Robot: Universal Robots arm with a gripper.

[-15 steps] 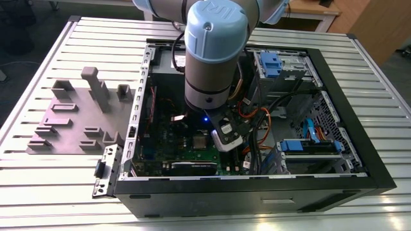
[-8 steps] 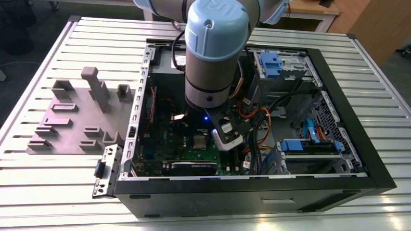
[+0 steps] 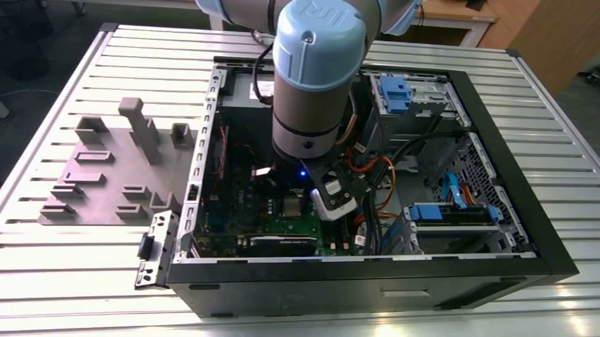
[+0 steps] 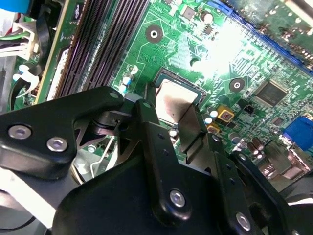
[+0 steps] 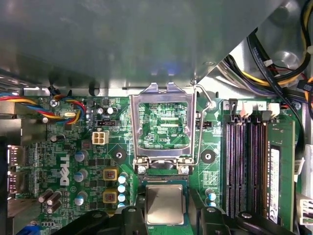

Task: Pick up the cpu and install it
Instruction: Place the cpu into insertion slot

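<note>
The cpu [image 5: 165, 198], a flat silver square, lies in the dark-rimmed socket on the green motherboard [image 5: 73, 152]. It also shows in the second wrist view [image 4: 172, 98] and as a small silver square in the exterior view [image 3: 294, 206]. My gripper [image 5: 166, 211] [image 4: 170, 108] hangs right over it, partly closed. One black finger [image 5: 138, 215] stands at each side of the cpu, just outside the socket rim. The silver socket frame [image 5: 164, 93] is flipped up and open beside the socket, its wire lever [image 5: 199, 127] raised.
The arm's wrist [image 3: 310, 133] reaches down into the open black computer case [image 3: 506, 270]. Memory slots [image 5: 244, 161] run beside the socket, and cables [image 5: 274, 63] and blue drive bays [image 3: 450, 214] sit close by. A grey fixture plate [image 3: 103, 182] lies on the slatted table at the exterior view's left.
</note>
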